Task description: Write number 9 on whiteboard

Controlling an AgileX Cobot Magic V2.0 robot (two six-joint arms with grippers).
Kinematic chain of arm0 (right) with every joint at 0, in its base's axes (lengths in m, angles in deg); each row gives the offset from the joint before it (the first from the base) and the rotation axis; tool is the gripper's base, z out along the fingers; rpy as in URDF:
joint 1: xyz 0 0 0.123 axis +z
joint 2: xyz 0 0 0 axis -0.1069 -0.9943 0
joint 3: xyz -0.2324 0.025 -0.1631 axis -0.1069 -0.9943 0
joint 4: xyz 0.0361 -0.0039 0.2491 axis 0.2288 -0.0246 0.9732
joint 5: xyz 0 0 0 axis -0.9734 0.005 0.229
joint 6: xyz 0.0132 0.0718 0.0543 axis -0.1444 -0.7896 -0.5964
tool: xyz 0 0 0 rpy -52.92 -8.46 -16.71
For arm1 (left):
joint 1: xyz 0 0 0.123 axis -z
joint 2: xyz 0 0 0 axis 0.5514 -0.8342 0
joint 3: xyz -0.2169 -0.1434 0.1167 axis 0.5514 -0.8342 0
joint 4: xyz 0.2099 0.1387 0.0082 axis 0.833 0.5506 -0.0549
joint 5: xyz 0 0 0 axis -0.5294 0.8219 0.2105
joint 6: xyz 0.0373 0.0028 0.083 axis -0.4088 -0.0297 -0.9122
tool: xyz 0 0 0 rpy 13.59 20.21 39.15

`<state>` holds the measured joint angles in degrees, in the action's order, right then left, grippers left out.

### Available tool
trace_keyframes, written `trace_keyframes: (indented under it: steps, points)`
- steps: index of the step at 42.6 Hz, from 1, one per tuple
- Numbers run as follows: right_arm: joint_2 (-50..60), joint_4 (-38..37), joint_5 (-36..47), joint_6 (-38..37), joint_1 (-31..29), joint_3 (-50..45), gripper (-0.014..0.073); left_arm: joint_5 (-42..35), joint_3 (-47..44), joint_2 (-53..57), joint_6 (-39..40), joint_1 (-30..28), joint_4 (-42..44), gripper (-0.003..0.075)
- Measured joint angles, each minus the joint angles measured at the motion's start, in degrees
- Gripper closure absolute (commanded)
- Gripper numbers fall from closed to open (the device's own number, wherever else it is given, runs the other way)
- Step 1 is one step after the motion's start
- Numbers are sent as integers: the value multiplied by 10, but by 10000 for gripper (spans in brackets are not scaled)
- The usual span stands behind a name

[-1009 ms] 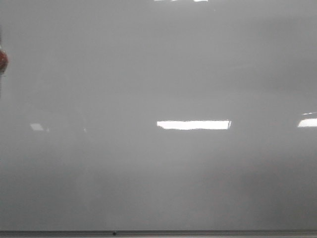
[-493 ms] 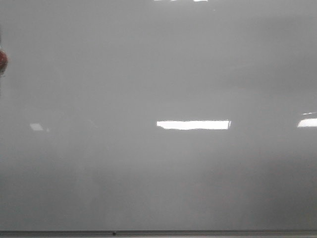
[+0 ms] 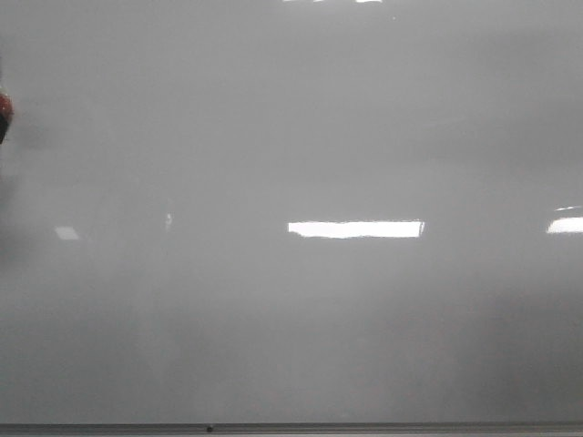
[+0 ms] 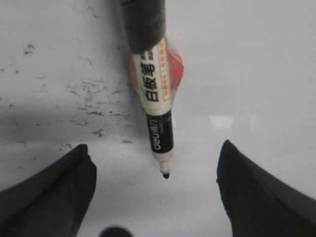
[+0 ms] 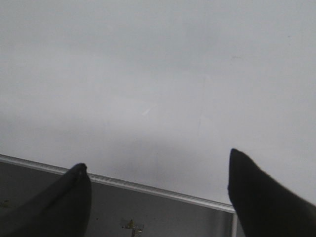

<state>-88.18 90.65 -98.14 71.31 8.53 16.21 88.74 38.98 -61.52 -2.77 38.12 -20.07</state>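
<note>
The whiteboard (image 3: 291, 319) fills the front view, glossy pale grey, with bright light reflections. No black digit 9 shows on it in any view. In the left wrist view a whiteboard marker (image 4: 157, 98) with a white label and black end points its black tip at the board (image 4: 256, 59). My left gripper (image 4: 154, 145) is open, its jaws wide apart on either side of the marker and not touching it. My right gripper (image 5: 158, 159) is open and empty over the board's (image 5: 158, 74) metal edge (image 5: 148, 187). Only the tip of a gripper finger shows in the front view.
A red object (image 3: 4, 109) shows at the left edge of the front view. Dark smudges (image 4: 89, 94) mark the board beside the marker. The grey frame (image 3: 364, 427) runs along the bottom. Beyond it lies a dark grey surface (image 5: 148, 212) with a small scrap (image 5: 132, 227).
The red object at the left edge has shifted slightly and a faint shadow has grown beside it. The board's surface is otherwise unchanged.
</note>
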Motion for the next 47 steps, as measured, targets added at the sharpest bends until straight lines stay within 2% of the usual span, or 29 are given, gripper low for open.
trace_keyframes:
  steps: [8,20,35,42,47]
  points:
    - [0,0,-1,0,0,0,3,-38,1,-32,0,0,0,360]
    - [0,0,-7,0,0,0,3,-76,1,-67,0,0,-1,440]
    - [0,0,-13,0,0,0,3,-87,1,-73,0,0,4,665]
    - [0,0,-13,0,0,0,3,-52,1,-62,0,0,4,735]
    - [3,0,-12,0,0,0,3,1,1,-26,0,0,6,739]
